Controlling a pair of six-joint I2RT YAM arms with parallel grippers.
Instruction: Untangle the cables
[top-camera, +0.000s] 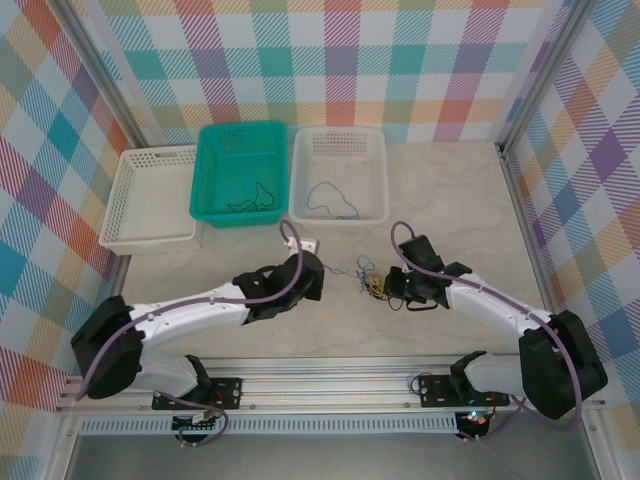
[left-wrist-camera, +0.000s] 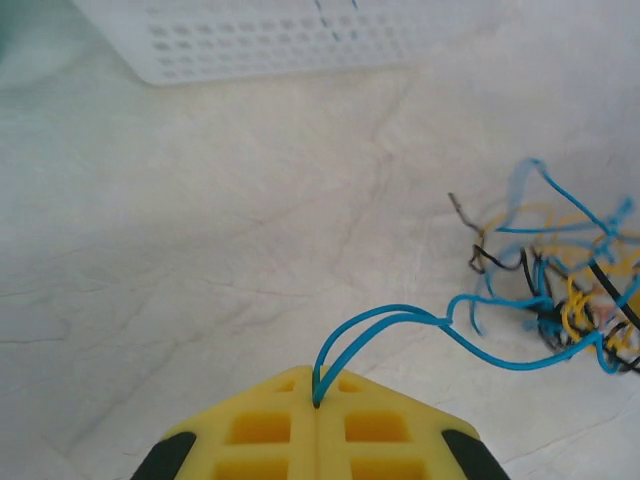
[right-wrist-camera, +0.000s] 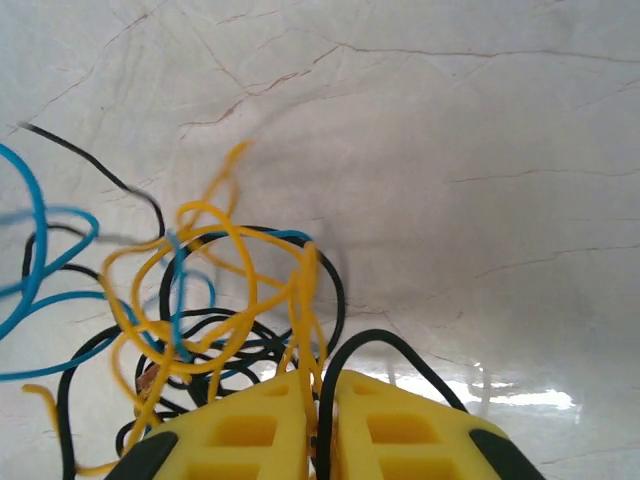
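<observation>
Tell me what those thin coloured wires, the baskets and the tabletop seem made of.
Cables: probably plastic-insulated wire, smooth and glossy in blue, yellow and black; they hold springy curls. Teal basket and the white basket right of it: likely moulded plastic, judging by the regular grid of holes. Table: pale, veined, marble-looking surface with a sheen; real stone or laminate, I cannot tell.

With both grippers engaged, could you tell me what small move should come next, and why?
Probably draw the left gripper gently away from the clump: it is shut on a loop of blue wire, while the right gripper pins the yellow and black strands.
</observation>
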